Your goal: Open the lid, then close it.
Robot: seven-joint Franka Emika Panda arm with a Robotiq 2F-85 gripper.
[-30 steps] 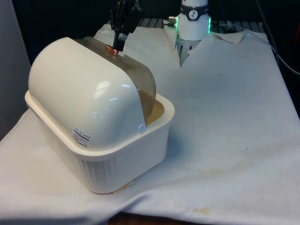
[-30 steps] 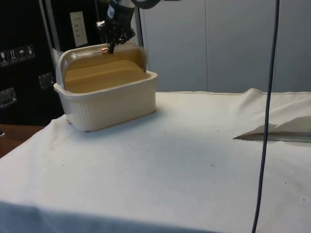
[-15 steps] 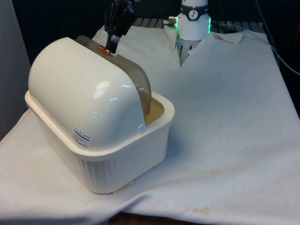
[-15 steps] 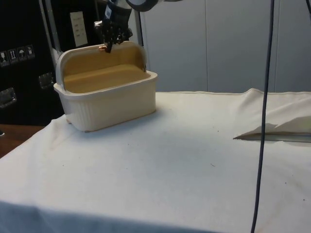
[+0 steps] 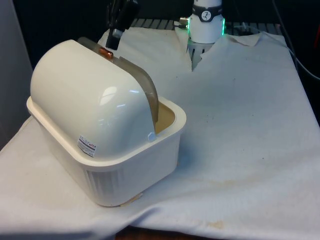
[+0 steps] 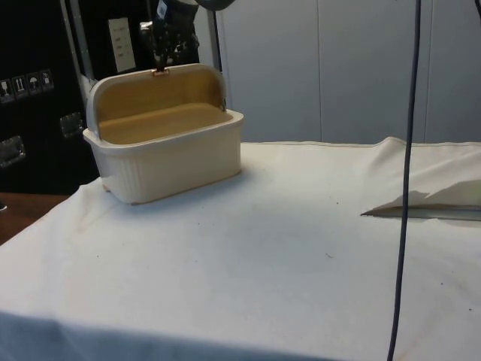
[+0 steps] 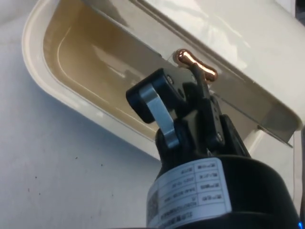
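Observation:
A cream bread box (image 5: 107,150) stands at the front view's left, its rounded hood (image 5: 80,95) towards the camera. Its brownish see-through roll lid (image 5: 146,91) is slid almost wholly under the hood. In the side view the box (image 6: 174,158) shows a wide-open, tan inside. My gripper (image 5: 110,44) is at the top of the hood, shut and against the lid's small copper handle (image 5: 104,51). The side view has the gripper (image 6: 160,65) at the upper rim on the handle (image 6: 158,72). In the wrist view the fingers (image 7: 206,102) press against the handle's side.
White cloth (image 5: 240,110) covers the table to the front view's right of the box. The robot's base (image 5: 206,22) stands at the far end. A dark cable (image 6: 409,173) hangs down in the side view. A fold in the cloth (image 6: 421,203) lies at the side view's right.
The gripper has moved up and back over the hood with the handle. The lid has slid further under the hood, and the box's opening is wider.

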